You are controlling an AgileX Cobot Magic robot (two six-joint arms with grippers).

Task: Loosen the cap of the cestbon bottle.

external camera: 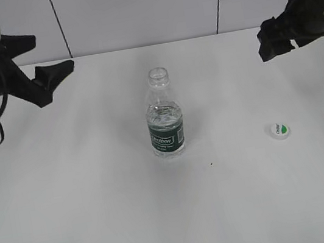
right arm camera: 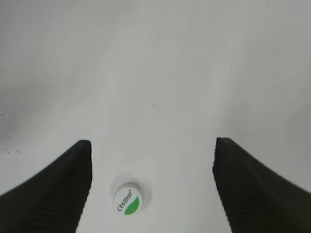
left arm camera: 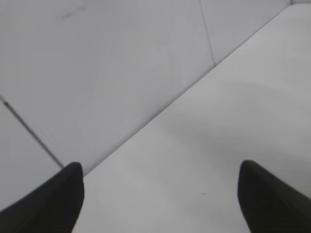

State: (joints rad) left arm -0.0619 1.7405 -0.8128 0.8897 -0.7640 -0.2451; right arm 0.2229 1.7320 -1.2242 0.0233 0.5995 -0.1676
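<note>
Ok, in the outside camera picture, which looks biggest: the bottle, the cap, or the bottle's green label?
Biggest to smallest, as they look:
1. cestbon bottle
2. green label
3. cap, lying off the bottle on the table

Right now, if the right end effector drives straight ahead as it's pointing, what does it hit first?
Probably bare white table. The small round white plastic cap with green leaf lies nearer the camera, between the open fingers; depth unclear.
</note>
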